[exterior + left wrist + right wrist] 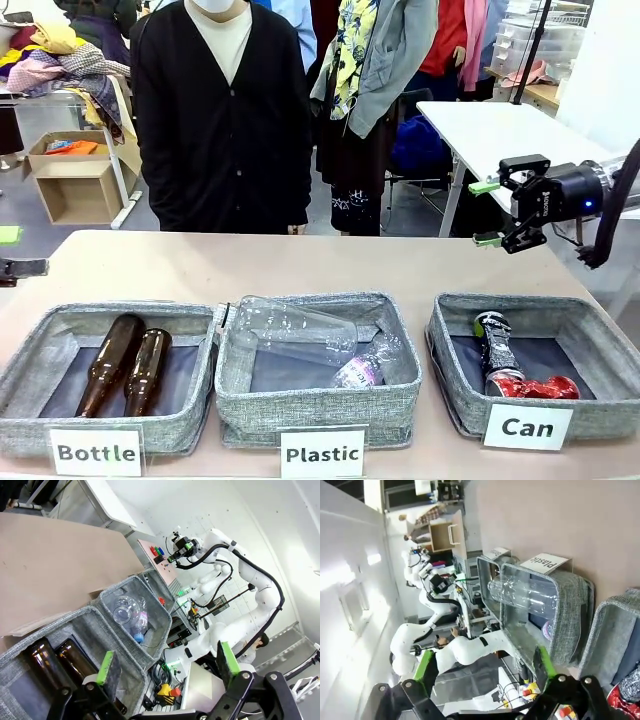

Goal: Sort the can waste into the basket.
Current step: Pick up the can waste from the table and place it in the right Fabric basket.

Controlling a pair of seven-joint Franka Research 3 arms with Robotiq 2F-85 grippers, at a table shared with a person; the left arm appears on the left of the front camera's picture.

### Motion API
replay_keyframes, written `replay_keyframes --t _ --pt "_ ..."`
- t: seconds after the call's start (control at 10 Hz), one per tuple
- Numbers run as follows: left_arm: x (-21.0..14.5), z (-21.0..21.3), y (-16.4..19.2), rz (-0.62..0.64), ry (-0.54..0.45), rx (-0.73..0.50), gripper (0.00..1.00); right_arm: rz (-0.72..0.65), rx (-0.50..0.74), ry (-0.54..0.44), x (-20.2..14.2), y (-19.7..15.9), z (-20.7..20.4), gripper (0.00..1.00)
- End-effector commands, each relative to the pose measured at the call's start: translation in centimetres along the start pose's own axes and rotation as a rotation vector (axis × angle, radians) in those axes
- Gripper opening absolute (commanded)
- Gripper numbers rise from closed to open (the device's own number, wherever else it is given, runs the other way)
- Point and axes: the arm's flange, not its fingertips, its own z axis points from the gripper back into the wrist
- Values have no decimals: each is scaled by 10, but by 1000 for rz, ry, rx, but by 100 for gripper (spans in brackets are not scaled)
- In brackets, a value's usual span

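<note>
Inside the "Can" basket lay the black can and crushed red can (light, thin-walled, dentable; best pinched mid-body). Both the left gripper and right gripper hung released, holding nothing.

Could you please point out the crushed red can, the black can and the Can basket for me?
crushed red can [535, 387], front view, its dented red body.
black can [494, 343], front view, middle of its dark side.
Can basket [600, 414], front view, grey front wall.

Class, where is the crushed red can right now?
Front view: the crushed red can lies inside the "Can" basket at table right, touching the black can.
</note>
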Motion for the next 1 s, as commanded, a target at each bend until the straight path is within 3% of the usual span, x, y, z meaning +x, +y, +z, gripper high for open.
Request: replay_keyframes --t 0.0,0.9 --pt "-2 -2 -2 -14 -3 6 100 35 -20 -4 -1 1 4 100" --pt "-2 -2 -2 -14 -3 6 100 35 -20 -4 -1 1 4 100"
